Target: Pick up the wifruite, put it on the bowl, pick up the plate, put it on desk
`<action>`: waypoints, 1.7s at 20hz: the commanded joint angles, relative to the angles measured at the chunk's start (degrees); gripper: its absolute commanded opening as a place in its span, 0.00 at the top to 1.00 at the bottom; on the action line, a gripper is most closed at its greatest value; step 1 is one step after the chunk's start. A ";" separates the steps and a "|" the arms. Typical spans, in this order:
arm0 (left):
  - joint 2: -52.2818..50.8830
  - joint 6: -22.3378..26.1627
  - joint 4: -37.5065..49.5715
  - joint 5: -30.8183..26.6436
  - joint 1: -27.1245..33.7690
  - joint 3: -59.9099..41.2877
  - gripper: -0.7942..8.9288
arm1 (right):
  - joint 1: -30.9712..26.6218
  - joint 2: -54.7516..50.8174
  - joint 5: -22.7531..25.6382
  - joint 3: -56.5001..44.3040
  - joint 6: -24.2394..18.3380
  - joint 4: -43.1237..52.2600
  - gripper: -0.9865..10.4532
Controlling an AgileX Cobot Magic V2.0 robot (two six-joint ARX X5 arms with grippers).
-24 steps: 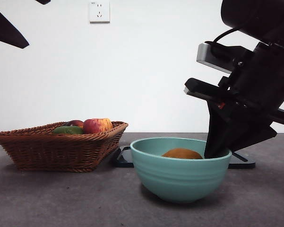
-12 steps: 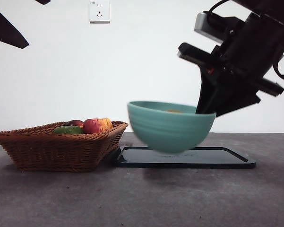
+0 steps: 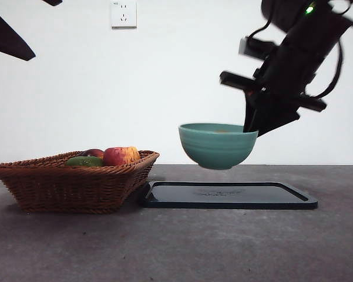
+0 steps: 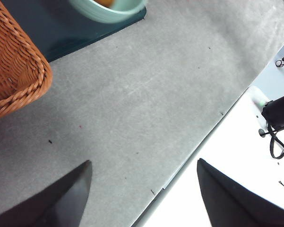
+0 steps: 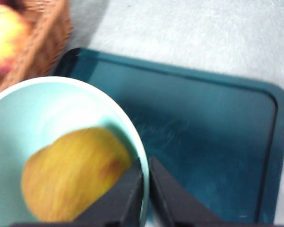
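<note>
The mint-teal bowl (image 3: 217,147) hangs in the air above the flat dark plate (image 3: 229,195). My right gripper (image 3: 252,126) is shut on the bowl's right rim; in the right wrist view its jaws (image 5: 146,184) pinch the rim, one inside and one outside. The brownish-orange wifruite (image 5: 73,172) lies inside the bowl (image 5: 47,104). The plate (image 5: 203,142) rests on the grey desk (image 3: 176,247). My left gripper (image 4: 142,163) is open over the desk near its edge, holding nothing.
A wicker basket (image 3: 70,179) stands left of the plate, holding a red-and-yellow apple (image 3: 120,155) and a green fruit (image 3: 83,161). The desk's edge (image 4: 189,156) runs close under the left gripper. A wall socket (image 3: 123,14) is behind.
The right gripper has lifted the bowl, with the fruit in it, off the desk and carried it up and back over the plate. The left arm has not moved.
</note>
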 commanded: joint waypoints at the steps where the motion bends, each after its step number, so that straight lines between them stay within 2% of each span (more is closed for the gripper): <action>1: 0.31 1.07 0.13 0.26 -0.26 0.48 0.56 | -0.20 4.35 -0.44 3.48 -0.74 0.37 0.91; 7: 0.31 1.11 -1.40 0.24 -0.26 0.48 0.56 | -1.01 10.80 -0.39 5.73 -0.83 1.44 0.91; 13: 0.31 1.11 -1.44 0.24 -0.26 0.48 0.56 | -1.18 12.11 -0.35 5.70 -0.83 1.64 0.90; 14: 0.31 1.11 -1.46 0.24 -0.26 0.48 0.56 | -1.20 12.11 -0.35 5.70 -0.81 1.51 0.89; 17: 0.31 1.11 -1.46 0.24 -0.26 0.48 0.56 | -1.18 12.11 -0.28 5.70 -0.57 1.18 0.74; 22: 0.31 1.11 -1.49 0.24 -0.26 0.48 0.56 | -1.18 10.97 -0.15 6.36 0.04 0.11 0.74; 28: 0.31 1.11 -1.46 0.24 -0.26 0.48 0.56 | -1.22 0.17 0.11 6.47 -0.20 -2.97 0.74; 34: 0.31 1.33 -1.40 0.24 -0.26 0.48 0.56 | 0.24 -15.21 -2.10 6.47 -2.62 -15.02 0.74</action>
